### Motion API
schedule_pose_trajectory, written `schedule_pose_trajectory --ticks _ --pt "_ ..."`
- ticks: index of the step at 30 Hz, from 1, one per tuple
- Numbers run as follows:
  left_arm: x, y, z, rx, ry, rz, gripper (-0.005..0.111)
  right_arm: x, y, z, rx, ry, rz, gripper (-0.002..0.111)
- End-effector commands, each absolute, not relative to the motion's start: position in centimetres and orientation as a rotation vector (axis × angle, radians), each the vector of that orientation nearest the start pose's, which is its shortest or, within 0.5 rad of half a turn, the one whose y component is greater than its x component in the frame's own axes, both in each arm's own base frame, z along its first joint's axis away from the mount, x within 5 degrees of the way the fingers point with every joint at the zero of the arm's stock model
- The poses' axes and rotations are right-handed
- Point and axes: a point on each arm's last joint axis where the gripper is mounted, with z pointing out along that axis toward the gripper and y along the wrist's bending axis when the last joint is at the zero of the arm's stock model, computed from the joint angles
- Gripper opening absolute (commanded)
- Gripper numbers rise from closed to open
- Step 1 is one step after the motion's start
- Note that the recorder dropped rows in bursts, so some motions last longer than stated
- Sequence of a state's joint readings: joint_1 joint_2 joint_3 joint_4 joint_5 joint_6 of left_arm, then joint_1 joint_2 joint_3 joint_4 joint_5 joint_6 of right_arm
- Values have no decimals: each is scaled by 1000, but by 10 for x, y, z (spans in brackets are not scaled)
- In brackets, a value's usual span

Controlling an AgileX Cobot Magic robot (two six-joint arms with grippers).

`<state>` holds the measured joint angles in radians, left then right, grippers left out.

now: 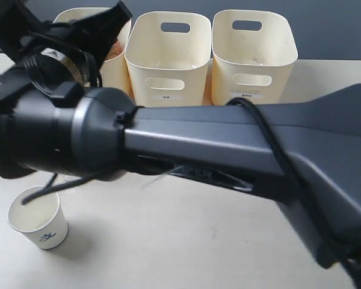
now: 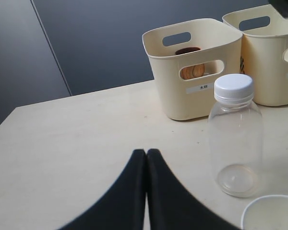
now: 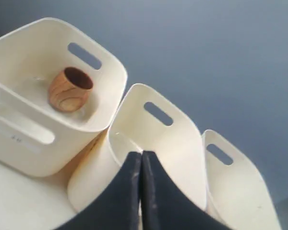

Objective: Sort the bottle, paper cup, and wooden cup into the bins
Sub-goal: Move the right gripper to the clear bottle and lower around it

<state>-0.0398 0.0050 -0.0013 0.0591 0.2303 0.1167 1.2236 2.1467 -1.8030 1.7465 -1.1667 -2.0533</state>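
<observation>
The right end effector (image 3: 140, 165), fingers pressed together and holding nothing, hangs above the bins (image 3: 156, 158) at the table's (image 1: 186, 241) far edge; the wooden cup (image 3: 69, 89) sits inside the left one. The left end effector (image 2: 146, 160), likewise closed, faces the bottle (image 2: 235, 134) beside the paper cup (image 1: 38, 218), near the front-left corner.

**Robot body: visible surfaces**

The large matte dark-grey arm (image 1: 228, 144) has a boxy link that runs into a rounded cylindrical joint housing. A black cable (image 1: 271, 141) lies along the link's upper face, and thinner black wires loop near the joint. The left gripper (image 2: 146, 158) and right gripper (image 3: 141, 160) each show two smooth, matte black, tapering fingers. No markings are legible.
</observation>
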Motion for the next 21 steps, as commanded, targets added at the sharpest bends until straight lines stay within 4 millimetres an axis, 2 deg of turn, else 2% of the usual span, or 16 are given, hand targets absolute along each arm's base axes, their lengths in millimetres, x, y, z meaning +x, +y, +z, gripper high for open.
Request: schedule_pose_trajectory --ticks 1,5,9,10,15,21 --pt "56 -1 193 179 1701 114 0 217 387 263 -687 1736 -152 -1" --pt "56 -1 193 179 1701 114 0 192 363 268 -688 1649 205 -1" --pt "56 -1 193 179 1701 114 0 176 332 272 -697 1540 439 -1" --pt "56 -1 193 179 1699 114 0 176 321 268 -697 1540 455 -1" --pt "56 -1 193 179 1699 114 0 185 306 252 -713 1598 424 -1" --pt "56 -1 193 179 1699 114 0 183 308 250 -765 1602 438 -1"
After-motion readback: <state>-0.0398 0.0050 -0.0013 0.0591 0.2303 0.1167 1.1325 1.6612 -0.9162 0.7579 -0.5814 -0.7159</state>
